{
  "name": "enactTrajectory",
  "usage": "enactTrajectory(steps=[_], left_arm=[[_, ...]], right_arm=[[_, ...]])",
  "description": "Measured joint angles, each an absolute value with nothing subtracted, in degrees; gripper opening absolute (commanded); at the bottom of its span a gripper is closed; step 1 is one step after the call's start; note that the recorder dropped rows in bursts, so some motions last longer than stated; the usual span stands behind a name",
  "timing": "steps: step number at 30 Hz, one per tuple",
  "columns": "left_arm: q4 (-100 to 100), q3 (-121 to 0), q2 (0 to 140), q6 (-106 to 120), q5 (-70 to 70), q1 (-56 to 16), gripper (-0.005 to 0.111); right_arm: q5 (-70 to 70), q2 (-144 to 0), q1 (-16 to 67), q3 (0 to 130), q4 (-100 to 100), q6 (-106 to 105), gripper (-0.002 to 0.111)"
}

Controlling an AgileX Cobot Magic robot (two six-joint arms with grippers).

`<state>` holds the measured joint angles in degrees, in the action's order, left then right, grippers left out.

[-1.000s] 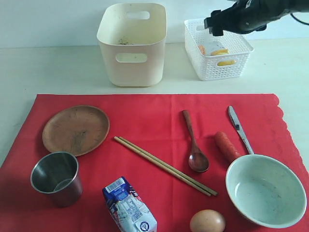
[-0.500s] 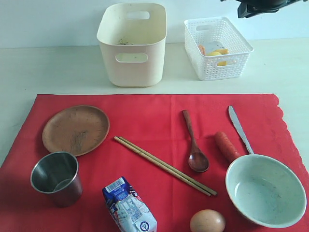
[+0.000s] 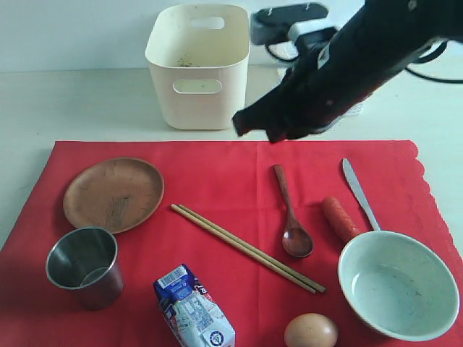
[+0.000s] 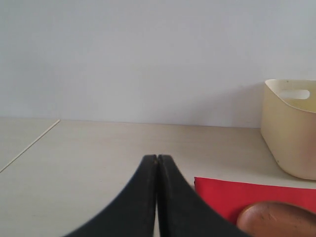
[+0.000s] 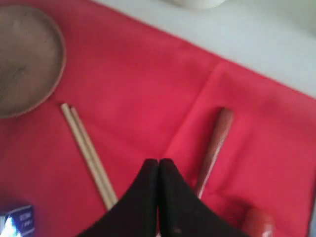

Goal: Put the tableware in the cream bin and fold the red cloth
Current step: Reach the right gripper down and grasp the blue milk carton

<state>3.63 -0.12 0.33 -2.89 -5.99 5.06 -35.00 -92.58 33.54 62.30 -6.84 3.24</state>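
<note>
Along the cloth's (image 3: 217, 170) near edge stand the cup (image 3: 83, 266), carton (image 3: 194, 307), egg (image 3: 311, 331) and bowl (image 3: 398, 285). At its middle lie the plate (image 3: 113, 194), chopsticks (image 3: 247, 248), spoon (image 3: 291, 213), carrot (image 3: 338, 219) and knife (image 3: 359, 192). All six pieces of tableware are on the cloth and none is in the bin (image 3: 197, 65), so folding must wait: the cloth is pinned under them. Above the cloth's far half hangs the right pincer (image 5: 158, 163), fingers pressed together on nothing. It angles down toward the strip between chopsticks and spoon handle, probably lining up on one of them, and must part before taking either. The left pincer (image 4: 157, 159), likewise closed and empty, sits high over the bare surface (image 4: 98, 148) off the cloth's far left corner, out of the way. Just past the cloth's far edge the bin stands upright, mouth open, a short carry.
</note>
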Motion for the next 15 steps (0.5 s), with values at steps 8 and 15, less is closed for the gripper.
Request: enactTrajectory(steps=[8,15], left_arm=[[3.6,-0.1,0.3,-2.9,-6.0,5.1,0.003],[3.6,-0.1,0.3,-2.9,-6.0,5.1,0.003]], right_arm=[[-34.3,-92.6,45.0,58.4,-7.1,4.4,0.015],[-33.9,-95.4,52.4,58.3,-7.2,5.7,0.052]])
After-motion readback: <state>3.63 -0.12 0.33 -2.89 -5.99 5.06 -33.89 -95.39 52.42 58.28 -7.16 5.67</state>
